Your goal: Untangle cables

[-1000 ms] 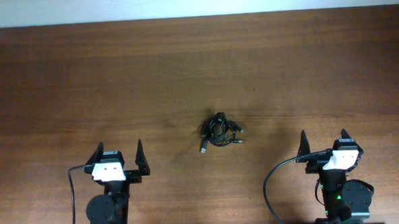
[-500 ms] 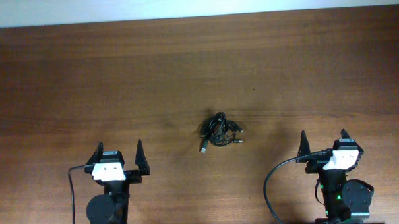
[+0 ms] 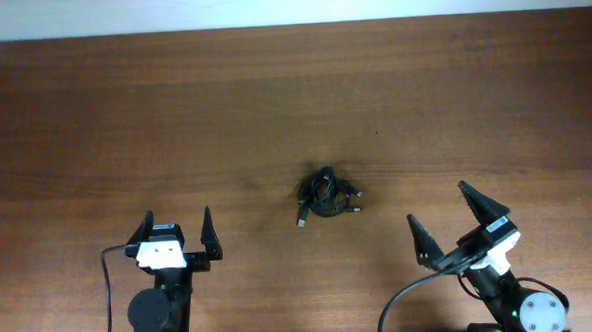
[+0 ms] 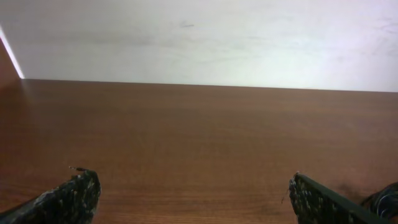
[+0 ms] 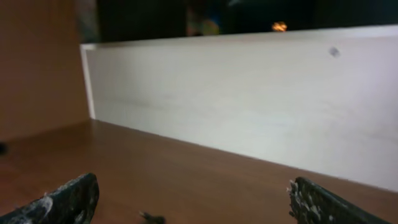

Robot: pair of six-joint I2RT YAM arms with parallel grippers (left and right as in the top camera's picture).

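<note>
Overhead, we find the cables (image 3: 325, 195) bunched in one small dark knot near the middle of the table (image 3: 174, 111), touched by neither arm. The left gripper (image 3: 176, 219) sits near-left, pointing straight at the far edge, fingers spread wide. The right gripper (image 3: 437, 203), near-right, angles toward the knot, likewise spread and empty.

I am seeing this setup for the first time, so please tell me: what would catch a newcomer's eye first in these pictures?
First, the cables, a small dark knot lying near the middle of the brown wooden table. Next, the two open grippers at the robot's side of the table: the left gripper points straight ahead, while the right gripper is angled toward the knot, and neither touches it.
</note>
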